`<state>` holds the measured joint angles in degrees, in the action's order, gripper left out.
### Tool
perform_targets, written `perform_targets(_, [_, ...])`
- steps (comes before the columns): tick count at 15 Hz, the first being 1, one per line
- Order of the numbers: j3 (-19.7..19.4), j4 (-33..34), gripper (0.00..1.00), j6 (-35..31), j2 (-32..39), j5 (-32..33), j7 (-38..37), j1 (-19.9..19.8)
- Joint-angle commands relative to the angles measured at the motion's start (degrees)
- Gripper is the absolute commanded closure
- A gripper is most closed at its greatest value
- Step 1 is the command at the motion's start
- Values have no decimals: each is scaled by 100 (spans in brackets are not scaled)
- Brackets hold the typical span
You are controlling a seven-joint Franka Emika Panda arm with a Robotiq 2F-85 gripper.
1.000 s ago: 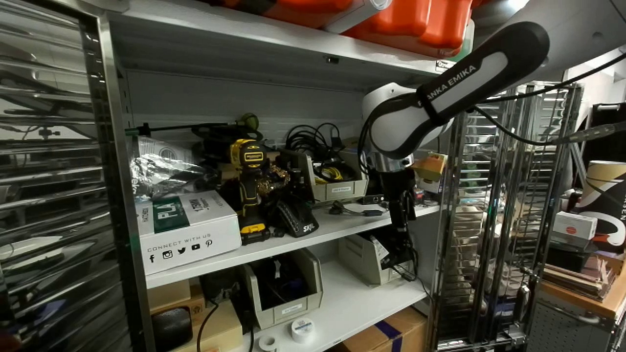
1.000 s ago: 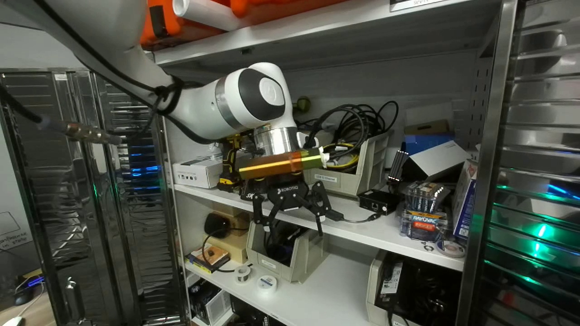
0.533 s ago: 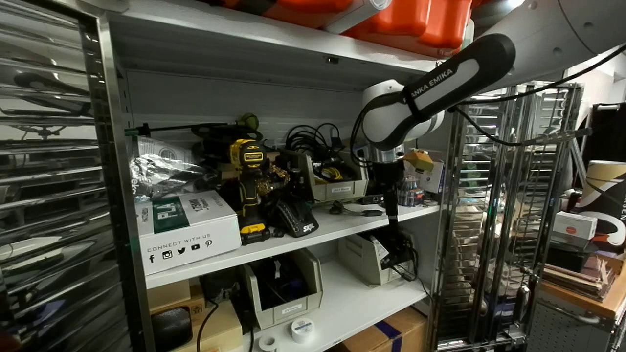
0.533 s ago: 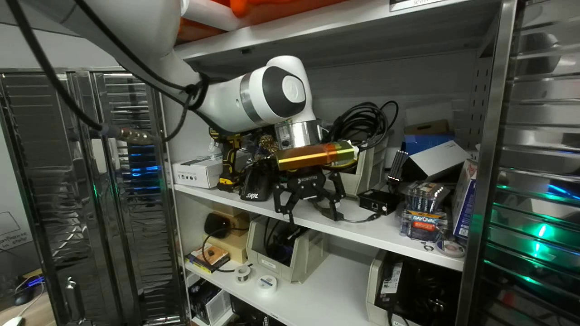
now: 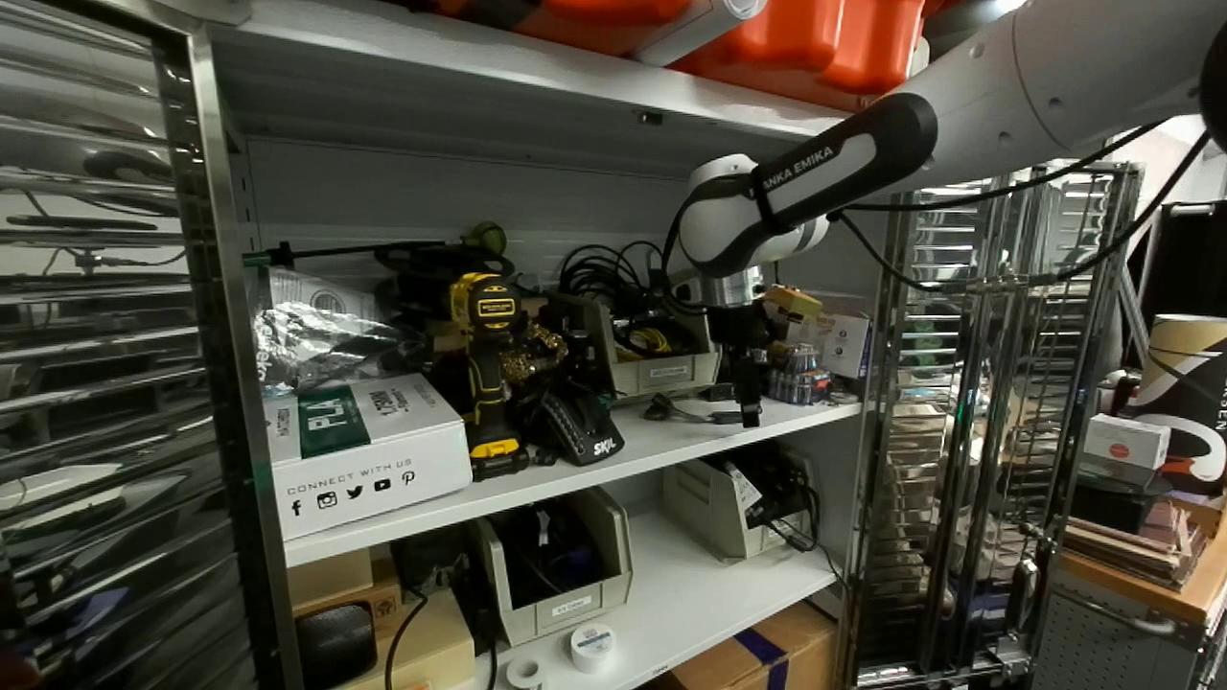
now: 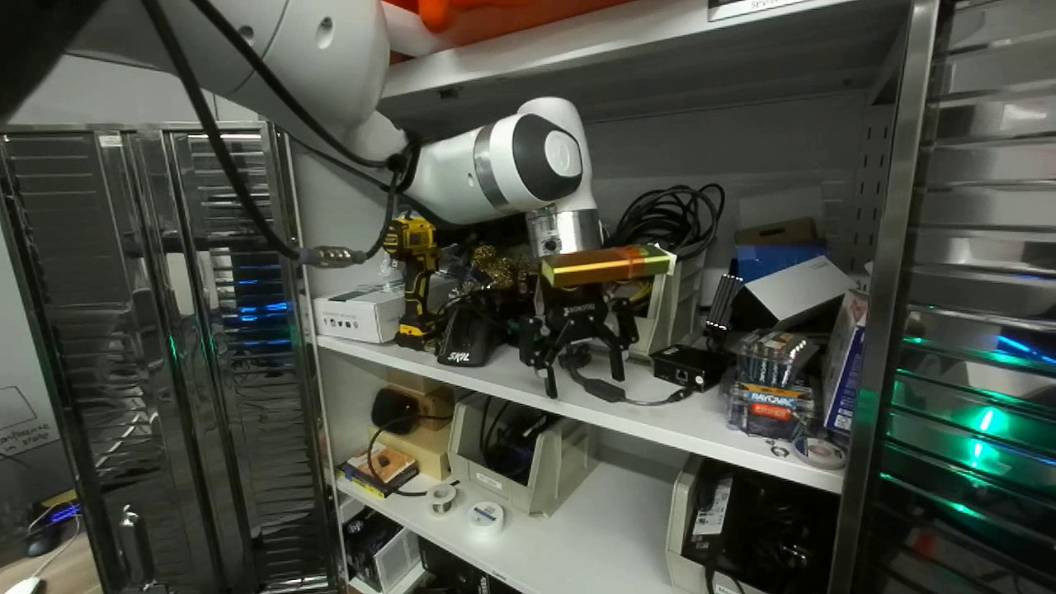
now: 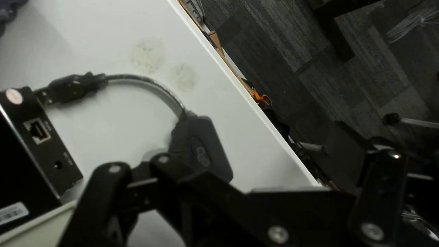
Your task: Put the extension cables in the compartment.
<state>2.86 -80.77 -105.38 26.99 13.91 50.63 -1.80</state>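
Black cords in loose loops rise from a grey bin [image 5: 666, 376] on the middle shelf. Both show in an exterior view too, the cords [image 6: 672, 216] and the bin [image 6: 670, 301]. My gripper [image 6: 586, 381] is open and empty, pointing down over the front of that shelf, in front of the bin; it also shows side-on [image 5: 750, 414]. Its black linkage fills the bottom of the wrist view [image 7: 253, 209]. A dark adapter on a short cable [image 7: 209, 147], the extension cable, lies near the fingers; I cannot tell whether they touch. Which compartment is meant is unclear.
A black port box [image 6: 685, 367] and battery packs [image 6: 771, 408] stand beside the gripper. A yellow drill [image 6: 417, 285] and a SKIL item [image 6: 466, 334] sit on its opposite side. Lower-shelf bins [image 5: 566, 609] [image 5: 709, 508] hold black items. The shelf edge [image 7: 240, 85] is near.
The arm has swung further into the cabinet: the gripper moved mostly level, nearer the upper bin. The gripper stays open; the cables look unmoved.
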Motion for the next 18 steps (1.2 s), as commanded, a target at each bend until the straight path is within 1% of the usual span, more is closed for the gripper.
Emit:
perform_targets(1, [45, 1017, 0, 399, 615, -21, 345, 60])
perform_targets(4, [48, 1418, 0, 445, 869, -25, 493, 73])
perform_targets(9, [25, 1869, 0, 527, 1116, -59, 784, 14])
perform_targets(18, [-78, 2739, 0, 1350, 1743, 44, 1059, 78])
